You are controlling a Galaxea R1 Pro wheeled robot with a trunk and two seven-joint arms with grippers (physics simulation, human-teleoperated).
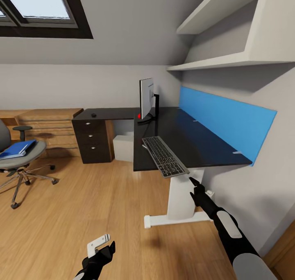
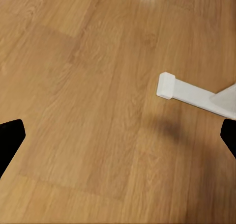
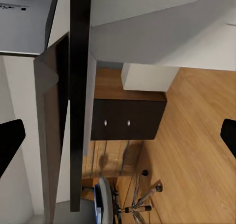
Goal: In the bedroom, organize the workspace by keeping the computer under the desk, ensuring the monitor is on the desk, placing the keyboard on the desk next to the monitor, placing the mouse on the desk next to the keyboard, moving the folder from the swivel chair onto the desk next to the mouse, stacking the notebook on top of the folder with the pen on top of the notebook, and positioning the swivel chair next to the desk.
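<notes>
Head view shows the right arm stretched forward and up, its right gripper point(image 1: 191, 182) just below the near edge of the desk point(image 1: 192, 143), right under the overhanging end of the keyboard point(image 1: 164, 156); how its jaws stand cannot be told there, but in the right wrist view both fingertips point(image 3: 10, 140) sit at opposite edges, wide apart with nothing between them. The left gripper point(image 1: 102, 251) hangs low over the wooden floor point(image 1: 82, 206), well short of the desk, and in the left wrist view its fingers point(image 2: 10, 138) are likewise spread wide over bare boards, near the desk's white foot point(image 2: 196, 94). One keyboard lies on the desk's near end, angled, its tip past the edge. One monitor point(image 1: 146, 99) stands farther back on the desk, seen almost edge-on, and one mouse point(image 1: 94, 115) sits on the desk's far wing above the drawer unit point(image 1: 92, 141). One computer point(image 1: 123, 147) stands under the desk beside those drawers. One swivel chair point(image 1: 18, 161) stands well apart from the desk, with one folder point(image 1: 17, 149) on its seat. A blue wall panel point(image 1: 225, 120) runs behind the desk, below two white shelves point(image 1: 229, 59); a wooden dresser point(image 1: 51, 128) stands beyond the drawers, under a skylight point(image 1: 39, 5).
</notes>
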